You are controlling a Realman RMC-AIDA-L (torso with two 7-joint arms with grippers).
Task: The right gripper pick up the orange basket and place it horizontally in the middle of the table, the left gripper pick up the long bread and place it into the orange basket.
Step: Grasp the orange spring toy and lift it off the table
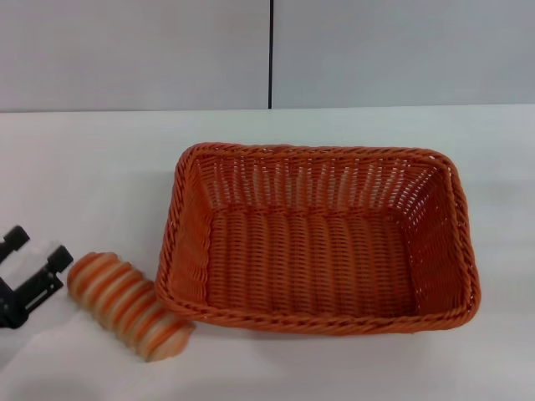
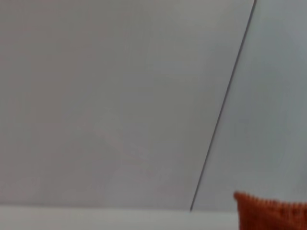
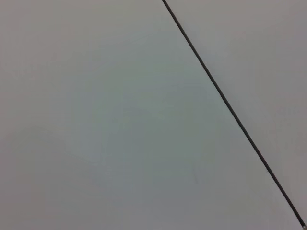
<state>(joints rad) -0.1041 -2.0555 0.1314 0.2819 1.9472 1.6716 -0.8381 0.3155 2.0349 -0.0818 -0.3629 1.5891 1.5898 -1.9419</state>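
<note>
White tabletop (image 1: 100, 159) is spreading wide in front of me, running back to a pale grey wall (image 1: 134, 50) split by one thin dark seam (image 1: 271, 50). Sitting in the middle of the table, long side across my view, is the orange basket (image 1: 318, 242), upright and holding nothing, with bare surface lying open behind it and to its right. Its near left corner is almost touching the long bread (image 1: 129, 306), which is lying on the table at a slant, one rounded end pointing toward me and the other toward my left gripper (image 1: 33, 267). That gripper is reaching in low from the left edge of the head view, just beside the bread's far end but apart from it, its fingers (image 1: 58, 261) standing spread and holding nothing. From my left wrist, a corner of the basket's rim is poking up against the wall. My right wrist is facing only wall and seam; my right gripper is showing nowhere.
</note>
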